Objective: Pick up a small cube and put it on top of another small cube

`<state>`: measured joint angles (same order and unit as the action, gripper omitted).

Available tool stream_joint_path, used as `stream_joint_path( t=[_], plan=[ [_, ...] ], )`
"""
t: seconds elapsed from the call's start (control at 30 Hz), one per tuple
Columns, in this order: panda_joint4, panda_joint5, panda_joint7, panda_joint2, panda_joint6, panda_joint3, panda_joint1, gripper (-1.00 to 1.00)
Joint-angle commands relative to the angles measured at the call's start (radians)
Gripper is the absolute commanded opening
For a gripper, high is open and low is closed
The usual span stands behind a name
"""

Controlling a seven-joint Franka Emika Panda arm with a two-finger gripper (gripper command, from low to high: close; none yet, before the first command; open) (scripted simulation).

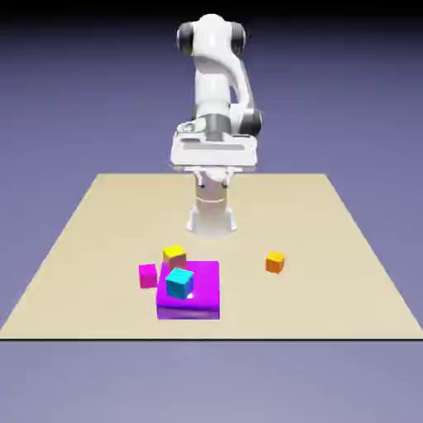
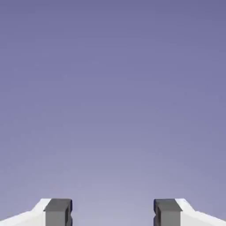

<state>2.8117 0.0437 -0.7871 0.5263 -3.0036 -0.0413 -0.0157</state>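
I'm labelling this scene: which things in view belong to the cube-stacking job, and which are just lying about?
For the job:
- orange cube
- gripper
- probably pink cube or cyan cube as base, unclear which

Just lying about:
- purple block
- yellow cube, probably

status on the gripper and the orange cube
Gripper open, nothing between the tips. Orange cube on the table, exterior view's right. Nothing against it; other cubes off to the left.

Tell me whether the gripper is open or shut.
Open: in the hand view the gripper's fingertips stand wide apart, with only backdrop between them.
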Motion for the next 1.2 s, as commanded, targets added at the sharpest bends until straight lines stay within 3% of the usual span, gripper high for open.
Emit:
stream_joint_path(
  t=[0.0,0.47,0.8,0.83,1.17],
  plan=[
    [0.001,0.036,-0.038,-0.036,0.028,-0.034,-0.003,0.0],
    [0.02,0.523,-0.552,-0.524,0.4,-0.495,-0.045,0.0],
    [-0.004,0.519,-0.535,-0.82,0.125,-0.467,-0.098,0.0],
    [-0.004,0.519,-0.535,-0.82,0.125,-0.467,-0.098,-1.0],
    [0.02,0.523,-0.552,-0.524,0.4,-0.495,-0.045,-1.0]
  ],
)
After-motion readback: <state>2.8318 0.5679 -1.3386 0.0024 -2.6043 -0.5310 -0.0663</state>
